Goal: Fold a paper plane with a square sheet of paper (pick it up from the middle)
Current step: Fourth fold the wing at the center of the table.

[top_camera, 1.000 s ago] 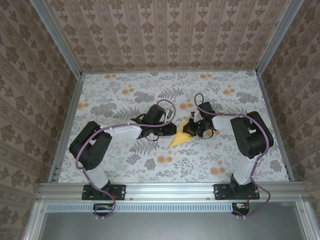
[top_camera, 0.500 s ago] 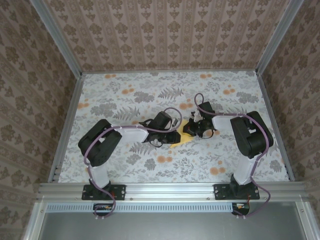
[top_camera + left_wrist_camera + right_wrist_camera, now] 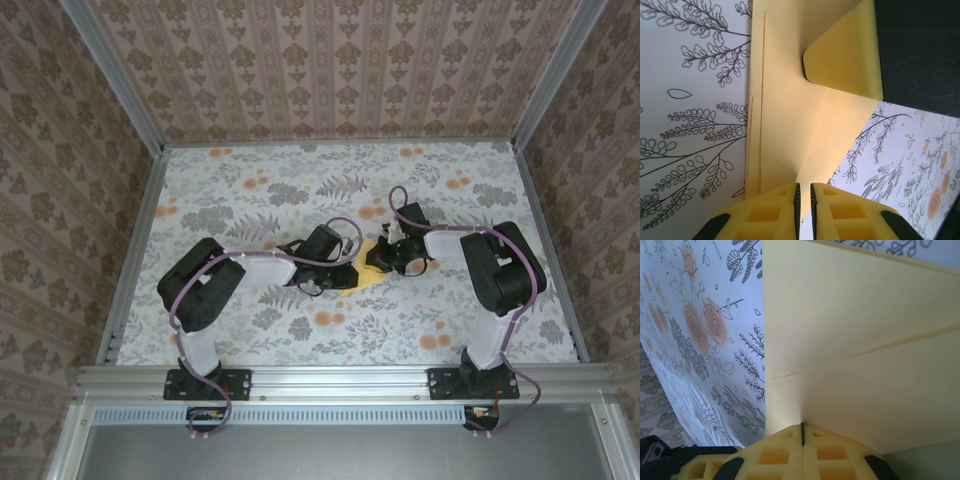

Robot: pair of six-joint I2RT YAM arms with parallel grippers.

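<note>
The pale yellow-orange paper [image 3: 367,273] lies partly folded on the table's middle, between my two grippers. In the left wrist view the paper [image 3: 790,100] shows layered edges and a raised lengthwise crease that runs to my left gripper [image 3: 803,186]. Its jaws stand a narrow slit apart, with the crease at the mouth of the gap. In the right wrist view my right gripper [image 3: 803,426] is shut and presses down on top of the paper [image 3: 865,340]. From above, the left gripper [image 3: 347,272] and right gripper [image 3: 383,262] face each other across the sheet.
The table [image 3: 250,190] is covered in a leaf and orange-flower print cloth, with patterned walls on three sides. The right arm's dark body [image 3: 920,45] sits just beyond the paper in the left wrist view. Open floor lies behind and in front of the arms.
Over the last second my left gripper came down at the paper's left side. In the last half second both arms barely moved.
</note>
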